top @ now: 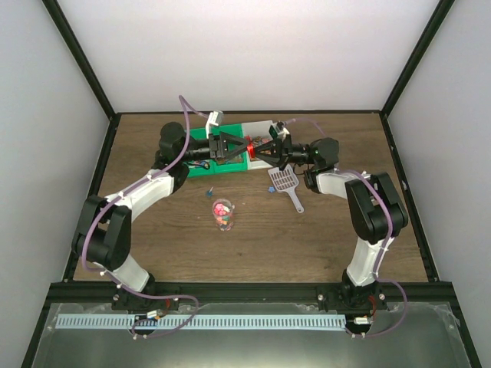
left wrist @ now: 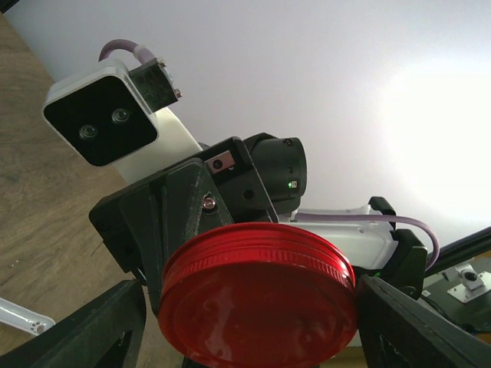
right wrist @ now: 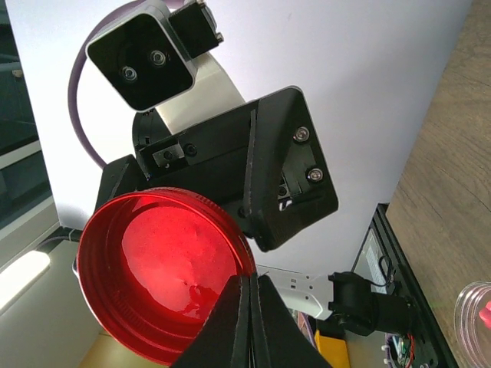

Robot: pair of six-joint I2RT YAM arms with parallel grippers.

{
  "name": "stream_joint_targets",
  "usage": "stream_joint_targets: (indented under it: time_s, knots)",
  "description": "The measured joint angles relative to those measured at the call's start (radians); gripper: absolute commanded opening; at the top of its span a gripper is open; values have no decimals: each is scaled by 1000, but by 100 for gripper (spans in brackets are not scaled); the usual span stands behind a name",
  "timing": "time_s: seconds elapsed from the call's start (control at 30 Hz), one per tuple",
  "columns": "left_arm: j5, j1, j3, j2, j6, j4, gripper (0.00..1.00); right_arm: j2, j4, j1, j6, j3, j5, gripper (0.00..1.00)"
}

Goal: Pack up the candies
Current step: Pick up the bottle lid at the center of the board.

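The candies (top: 222, 211) fill a small clear cup (top: 222, 222) mid-table; the cup's rim also shows in the right wrist view (right wrist: 476, 310). A loose candy (top: 209, 191) lies just behind the cup. My two grippers meet above the back of the table at a round red lid (top: 250, 149). My right gripper (top: 261, 151) is shut, pinching the lid's rim (right wrist: 165, 272) between its fingertips (right wrist: 251, 287). My left gripper (top: 238, 149) is open, its fingers either side of the lid (left wrist: 257, 295), with a small gap at the left finger (left wrist: 100, 326).
A white slotted scoop (top: 285, 183) lies right of the cup, with a small candy (top: 271, 188) beside it; its handle shows in the left wrist view (left wrist: 19, 318). A green tray (top: 201, 136) sits under the grippers at the back. A black frame borders the table.
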Motion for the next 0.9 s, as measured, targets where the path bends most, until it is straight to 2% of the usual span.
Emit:
stream_joint_targets:
  time_s: [0.37,0.43,0.53,0.6,0.9]
  knots:
    - [-1,0,-5,0,-5,2,68,9,-7,0,0,0,-6,1]
    - [-2,0,-7,0,-5,2,68,9,-8,0,0,0,-7,6]
    - [-2,0,-9,0,-5,2,68,10,-10,0,3,0,-8,20]
    - [-2,0,-14,0,-6,0,68,10,-10,0,3,0,-8,26]
    - [-13,0,-31,-4,2,-14,70,11,6,-13,27,0,4,30]
